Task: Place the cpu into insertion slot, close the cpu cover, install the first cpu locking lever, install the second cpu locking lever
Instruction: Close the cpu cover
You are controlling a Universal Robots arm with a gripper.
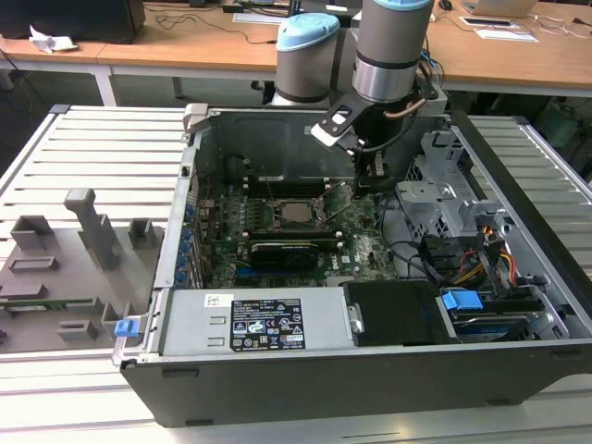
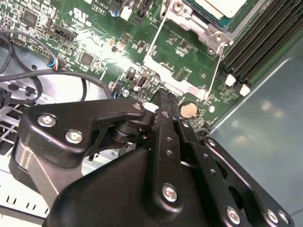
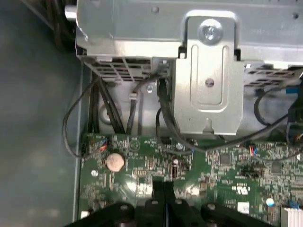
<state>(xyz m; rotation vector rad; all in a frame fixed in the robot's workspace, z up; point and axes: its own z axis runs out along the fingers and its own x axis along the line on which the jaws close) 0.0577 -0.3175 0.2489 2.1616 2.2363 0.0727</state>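
The tool [image 1: 370, 178] is hanging inside the open computer case [image 1: 370, 388]. Its two black fingers [image 2: 163, 123] are pressing together, with nothing showing between them in both wrist views. It is hovering over the edge of the green motherboard [image 1: 356, 245], close above a round coin cell [image 2: 188, 109], and does not seem to be touching anything. Just beyond that edge of the board, a grey metal drive cage [image 3: 208, 85] is standing with dark cables trailing below it.

Further out, toward the exterior view's left of the tool, the cpu [image 1: 298, 211] is lying flat in its socket with its pale metal top facing up. The cpu cover [image 2: 196, 23] appears to be lying down around it as a grey frame, though whether it is fully seated is hard to tell. Two thin wire levers [image 2: 157, 33] are angling away from the socket's sides and look unlatched.

By my judgement each lever is going to behave as stiff, springy wire. It is light and smooth enough to slip off a fingertip, so it is best caught at its bent free end, far from the hinge. The chip itself is light and rigid but delicate underneath, so it is only safe to take by its edges. The cover is thin sheet and will be bending if pushed at one corner.

The case is resting on a slatted counter [image 1: 92, 139], with a grey fixture tray [image 1: 55, 268] beside it.
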